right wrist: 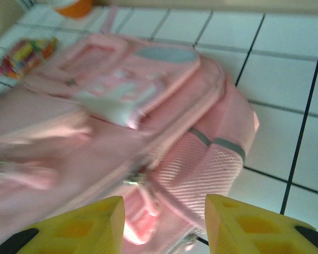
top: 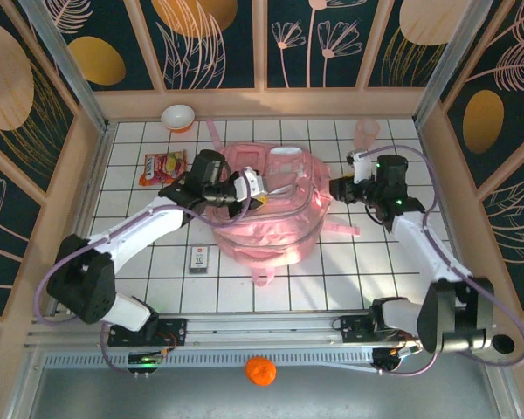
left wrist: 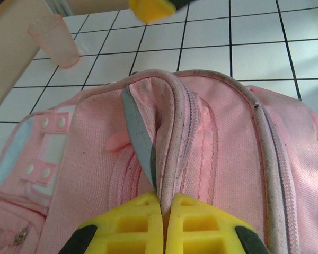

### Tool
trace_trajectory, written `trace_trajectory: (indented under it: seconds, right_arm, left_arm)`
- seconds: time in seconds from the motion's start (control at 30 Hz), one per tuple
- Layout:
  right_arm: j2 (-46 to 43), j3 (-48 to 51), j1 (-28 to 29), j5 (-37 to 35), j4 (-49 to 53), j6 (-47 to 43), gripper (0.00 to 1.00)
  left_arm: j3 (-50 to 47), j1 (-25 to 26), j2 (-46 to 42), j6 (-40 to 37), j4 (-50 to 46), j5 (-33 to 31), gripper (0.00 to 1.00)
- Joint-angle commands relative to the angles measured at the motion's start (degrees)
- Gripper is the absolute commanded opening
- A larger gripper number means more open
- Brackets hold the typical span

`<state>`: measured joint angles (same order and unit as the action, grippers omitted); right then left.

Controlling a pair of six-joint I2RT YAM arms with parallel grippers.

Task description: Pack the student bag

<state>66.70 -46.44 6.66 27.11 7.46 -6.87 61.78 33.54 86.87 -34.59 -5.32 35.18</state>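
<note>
Left end effector (left wrist: 163, 205) pinches student bag's (left wrist: 222, 137) rim; right end effector (right wrist: 164, 211) gapes.

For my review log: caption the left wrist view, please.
Left end effector shut on a fabric ridge of the pink student bag, translucent cup beyond.

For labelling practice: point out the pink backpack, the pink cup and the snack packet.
pink backpack (top: 264, 237), top external view, lower body.
pink cup (left wrist: 54, 41), left wrist view, side wall.
snack packet (top: 161, 168), top external view, centre.
</note>
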Motion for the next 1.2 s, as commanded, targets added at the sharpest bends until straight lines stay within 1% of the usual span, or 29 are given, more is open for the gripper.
trace_trajectory:
  seconds: [0.0, 0.07, 0.13, 0.2, 0.23, 0.33, 0.4, 0.53, 0.57, 0.63, 0.7, 0.77, 0.83, 0.9, 0.97, 1.07, 1.17]
  right_arm:
    - [-4.6, 1.8, 1.2, 3.1, 1.4, 5.8, 0.43]
    - [-6.8, 2.4, 3.5, 2.5, 2.1, 6.9, 0.42]
    - [-9.0, 3.2, 6.4, 0.4, 2.0, 8.2, 0.42]
    - [-10.6, 4.0, 8.8, -1.6, 1.6, 9.7, 0.43]
    - [-11.2, 4.4, 10.2, -2.8, 1.3, 10.7, 0.43]
    - [-12.1, 5.2, 12.9, -4.6, 0.3, 13.6, 0.44]
    - [-11.8, 5.5, 14.0, -5.8, -0.6, 17.1, 0.45]
    - [-9.6, 4.5, 14.9, -7.0, -0.5, 29.0, 0.51]
    - [-9.0, 4.3, 15.0, -7.2, -0.5, 31.9, 0.51]
    - [-7.7, 4.7, 15.6, -7.3, -1.6, 37.3, 0.51]
    - [-6.9, 5.6, 16.7, -8.2, -4.1, 40.8, 0.5]
    - [-6.5, 6.3, 18.0, -10.2, -6.0, 43.0, 0.5]
    - [-5.9, 6.6, 18.8, -12.5, -6.5, 46.6, 0.49]
    - [-5.1, 7.3, 19.1, -12.5, -7.6, 48.7, 0.49]
    - [-4.5, 8.2, 19.5, -13.3, -9.0, 51.3, 0.49]
    - [-3.3, 10.4, 20.0, -12.4, -12.1, 54.2, 0.49]
    - [-1.5, 11.2, 21.0, -12.6, -11.9, 55.9, 0.5]
  left_arm:
    - [6.1, 0.6, 2.9, -0.6, 6.9, 4.3, 0.03]
    - [7.1, 0.8, 3.4, -0.4, 7.0, 5.9, 0.11]
    - [7.1, 0.8, 2.9, 1.0, 7.6, 6.4, 0.31]
    - [6.5, 0.8, 1.6, 3.3, 7.7, 5.1, 0.46]
    - [5.9, 0.8, 0.7, 4.6, 7.5, 4.0, 0.5]
    - [2.7, 0.7, -2.7, 7.6, 6.8, 1.4, 0.58]
    - [-0.1, 0.8, -5.1, 9.7, 6.6, -0.4, 0.62]
    - [-4.6, 0.7, -9.6, 14.9, 5.8, -3.7, 0.66]
    - [-5.6, 0.7, -10.6, 16.9, 6.1, -4.3, 0.64]
    - [-7.8, 0.8, -12.5, 20.9, 6.2, -4.5, 0.58]
    - [-9.5, 0.7, -14.2, 25.2, 7.3, -5.6, 0.57]
    - [-10.9, 0.8, -15.7, 29.4, 8.4, -9.2, 0.59]
    - [-11.3, 0.8, -16.9, 32.4, 8.0, -14.5, 0.63]
    - [-11.1, 0.8, -17.4, 33.6, 6.6, -19.4, 0.65]
    - [-11.1, 0.8, -17.9, 33.6, 5.5, -22.6, 0.66]
    - [-11.4, 0.7, -18.3, 32.7, 5.7, -24.2, 0.66]
    - [-12.4, 0.8, -18.2, 31.3, 7.0, -24.8, 0.67]
